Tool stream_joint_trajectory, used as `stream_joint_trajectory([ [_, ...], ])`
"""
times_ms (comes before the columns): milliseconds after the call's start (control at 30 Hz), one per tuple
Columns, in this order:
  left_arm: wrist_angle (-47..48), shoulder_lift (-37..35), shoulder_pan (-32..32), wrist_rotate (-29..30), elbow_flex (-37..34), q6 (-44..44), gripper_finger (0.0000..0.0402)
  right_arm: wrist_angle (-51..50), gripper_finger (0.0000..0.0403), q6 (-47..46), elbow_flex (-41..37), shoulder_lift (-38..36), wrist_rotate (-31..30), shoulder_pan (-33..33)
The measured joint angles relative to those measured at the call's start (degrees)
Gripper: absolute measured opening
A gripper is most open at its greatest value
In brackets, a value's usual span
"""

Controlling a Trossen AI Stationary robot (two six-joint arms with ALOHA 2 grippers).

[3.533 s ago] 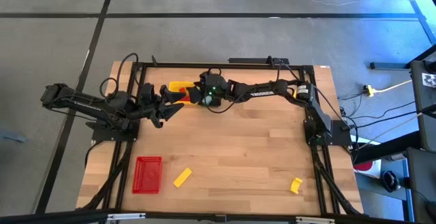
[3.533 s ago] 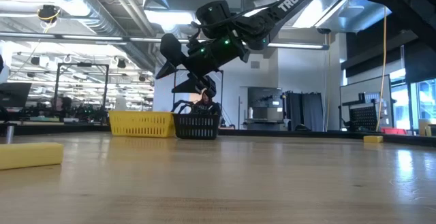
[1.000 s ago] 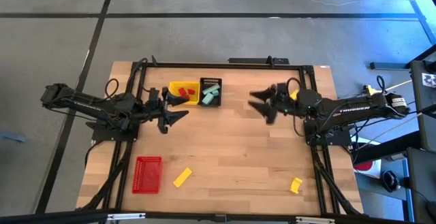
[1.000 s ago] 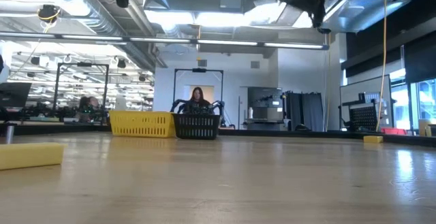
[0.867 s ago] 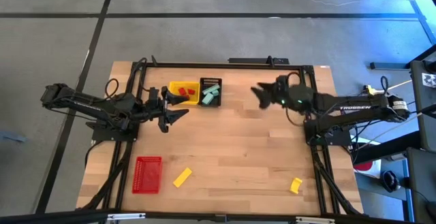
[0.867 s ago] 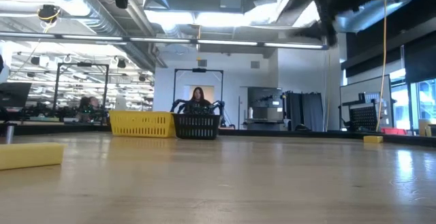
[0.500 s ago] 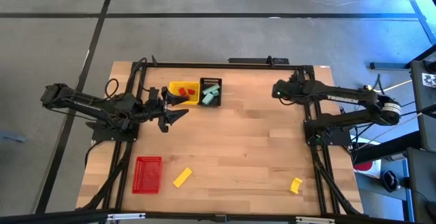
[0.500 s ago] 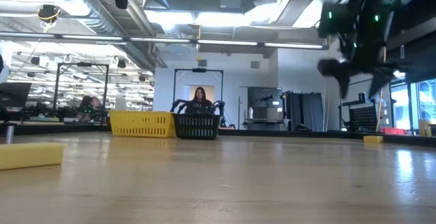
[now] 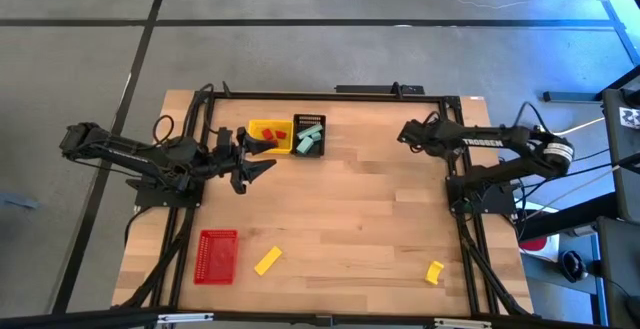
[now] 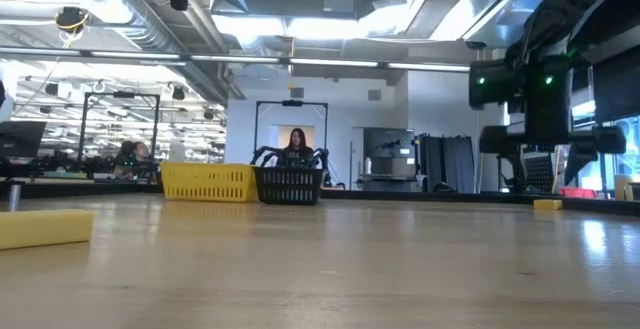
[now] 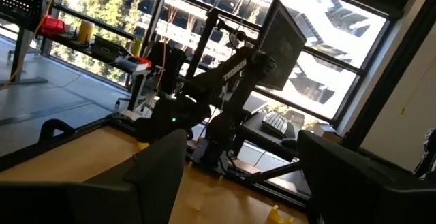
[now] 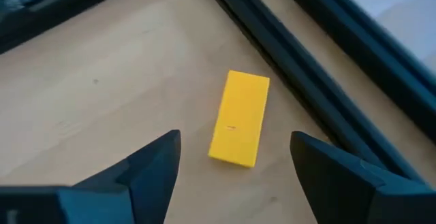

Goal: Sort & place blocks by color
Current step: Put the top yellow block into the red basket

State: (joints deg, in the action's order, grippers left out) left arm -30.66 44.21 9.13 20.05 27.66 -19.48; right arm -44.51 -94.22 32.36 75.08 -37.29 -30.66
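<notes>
My right gripper (image 9: pixel 405 133) (image 12: pixel 235 142) is open and hangs over the table's far right part, pointing down at a yellow block (image 12: pixel 238 118) that lies flat beside the frame rail. The fingers stand on either side of it, above it, without touching. In the high view the arm hides that block. Two more yellow blocks (image 9: pixel 267 260) (image 9: pixel 434 272) lie flat near the near edge. Red blocks (image 9: pixel 268 134) sit in the yellow basket, teal blocks (image 9: pixel 311 134) in the black one. My left gripper (image 9: pixel 264 157) (image 11: pixel 238 152) waits open beside the yellow basket.
The yellow basket (image 9: pixel 254 127) and the black basket (image 9: pixel 299 149) stand side by side at the far edge. A red basket (image 9: pixel 217 256) lies near the near left corner. Dark frame rails (image 12: pixel 320 81) run along the table's sides. Bare wood fills the middle.
My right gripper has swung from the table's far middle toward the far right edge, come lower and tipped its fingers down over the yellow block by the rail. It stayed open. No block has moved.
</notes>
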Motion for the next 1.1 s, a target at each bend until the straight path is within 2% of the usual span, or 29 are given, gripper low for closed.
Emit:
stream_joint_trajectory([
  [400, -2.4, 0.0, 0.0, 0.0, 0.0, -0.1, 0.0273, 4.1, 0.0277, 0.0, -0.2, 7.9, -0.1, -4.3],
  [633, -2.6, 0.0, 0.0, 0.3, 0.0, -0.1, 0.0273, 9.8, 0.0273, 0.1, 0.0, 12.5, 3.6, -4.4],
  [767, -2.9, 0.0, 0.0, 0.3, 0.0, -0.1, 0.0273, 10.3, 0.0239, 0.2, 0.1, 13.9, 3.6, -4.4],
  [967, -2.9, 0.0, 0.0, 0.3, 0.0, -0.1, 0.0273, 10.0, 0.0134, 1.9, 0.1, 13.8, 4.0, -4.4],
  [1100, -2.9, 0.0, 0.0, 0.3, 0.0, 0.0, 0.0273, 10.1, 0.0126, 4.5, 0.0, 13.7, 4.1, -3.5],
])
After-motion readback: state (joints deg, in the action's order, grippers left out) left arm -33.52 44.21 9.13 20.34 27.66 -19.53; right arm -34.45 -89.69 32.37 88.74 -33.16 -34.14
